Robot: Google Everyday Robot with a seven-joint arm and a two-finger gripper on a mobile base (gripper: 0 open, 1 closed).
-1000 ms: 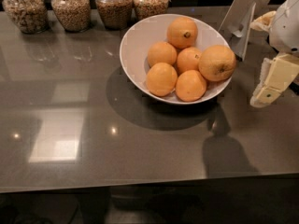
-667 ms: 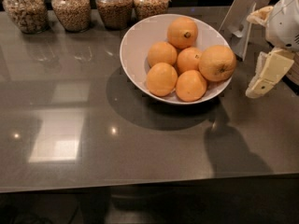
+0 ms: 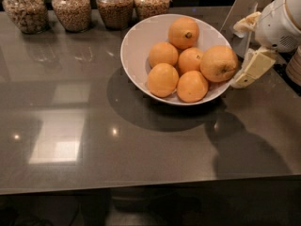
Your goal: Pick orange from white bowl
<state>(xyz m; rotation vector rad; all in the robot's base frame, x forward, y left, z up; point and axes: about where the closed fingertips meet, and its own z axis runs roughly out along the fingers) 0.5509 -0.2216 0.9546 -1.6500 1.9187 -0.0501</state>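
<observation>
The white bowl (image 3: 137, 40) stands at the back middle of the dark grey table and holds several oranges. The orange (image 3: 218, 63), the largest and palest with a dark stem dimple, lies against the bowl's right wall. Smaller, deeper-orange fruits (image 3: 162, 79) fill the rest, and one with a dark stem spot (image 3: 183, 32) lies at the back. My gripper (image 3: 243, 48) is just right of the bowl, level with its rim and close beside the orange. It is open and empty, with one cream finger (image 3: 245, 22) behind and the other (image 3: 252, 68) in front.
Several glass jars of grains and nuts (image 3: 70, 7) line the table's back edge. A pale upright board (image 3: 244, 4) stands behind the bowl's right side. The table's front edge (image 3: 141, 186) runs across the lower part of the view.
My gripper has moved left and a little down, closer to the bowl's right rim and the orange. The bowl and fruits have not moved.
</observation>
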